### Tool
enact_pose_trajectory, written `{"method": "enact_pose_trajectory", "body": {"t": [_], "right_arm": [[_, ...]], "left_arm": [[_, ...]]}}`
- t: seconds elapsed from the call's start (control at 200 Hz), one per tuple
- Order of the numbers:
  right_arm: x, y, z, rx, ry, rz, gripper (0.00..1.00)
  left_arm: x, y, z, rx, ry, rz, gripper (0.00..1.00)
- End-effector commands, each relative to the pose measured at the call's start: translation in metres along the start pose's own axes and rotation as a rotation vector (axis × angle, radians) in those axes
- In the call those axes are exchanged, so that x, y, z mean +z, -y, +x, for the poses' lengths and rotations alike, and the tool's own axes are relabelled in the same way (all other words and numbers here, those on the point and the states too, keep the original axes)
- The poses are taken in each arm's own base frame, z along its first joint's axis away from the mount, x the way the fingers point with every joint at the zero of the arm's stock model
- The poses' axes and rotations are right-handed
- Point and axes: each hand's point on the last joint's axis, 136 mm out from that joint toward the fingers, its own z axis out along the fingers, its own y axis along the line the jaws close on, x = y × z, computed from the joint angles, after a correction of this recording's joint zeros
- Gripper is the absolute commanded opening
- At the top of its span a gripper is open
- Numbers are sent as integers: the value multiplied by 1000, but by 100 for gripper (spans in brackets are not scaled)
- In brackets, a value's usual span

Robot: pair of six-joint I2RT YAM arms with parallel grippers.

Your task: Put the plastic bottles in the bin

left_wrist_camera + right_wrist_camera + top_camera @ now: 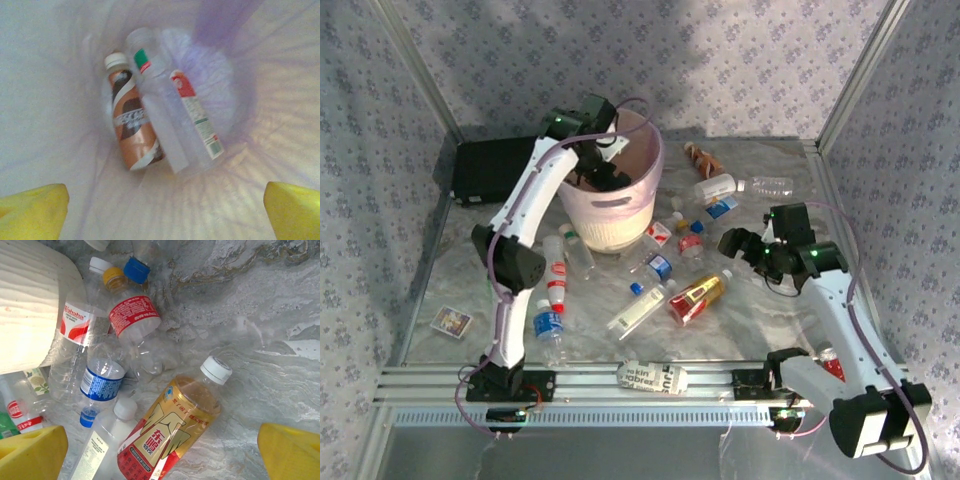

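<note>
Right wrist view: shows right gripper [162, 455] wide open over yellow-red bottle [170, 430] lying on table [260, 315] among clear bottles [100, 375]. Looks light, thin-walled, slick, crushable; calls for gentle pinch across labelled middle. Left wrist view: shows left gripper [160, 210] open, empty, above bin [50, 100] holding two bottles [132, 125].

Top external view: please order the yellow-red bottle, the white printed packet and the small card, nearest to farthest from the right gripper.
1. Yellow-red bottle, close beside the right gripper.
2. White printed packet, at the near edge.
3. Small card, far left.
</note>
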Motion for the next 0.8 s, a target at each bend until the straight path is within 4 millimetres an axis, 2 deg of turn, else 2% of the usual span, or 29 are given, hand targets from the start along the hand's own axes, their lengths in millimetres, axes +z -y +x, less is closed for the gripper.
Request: {"method": "enact_pose_trajectory", "body": {"t": [0.0,0.09,0.19,0.335,0.42,0.65,0.675,0.795], "right_arm": [[0,-6,-8,9,36,25,99],[7,-9,-3,8,32,37,99],[17,-8,6,25,2,57,98],[33,3,24,25,-49,113,95],[37,9,34,27,-71,139,95],[43,22,52,67,-97,164,91],[45,22,54,70,-99,164,91],[57,21,60,70,-113,165,89]], "left_arm": [[-43,-5,21,13,44,-44,100],[-52,-9,38,-16,48,-54,100],[-53,-10,56,-40,45,-63,100],[-56,-17,62,-121,135,-44,100],[-61,-20,55,-148,183,-31,100],[-84,-27,21,-205,331,45,100],[-95,-29,14,-210,374,52,100],[-109,-33,6,-220,426,59,100]]}}
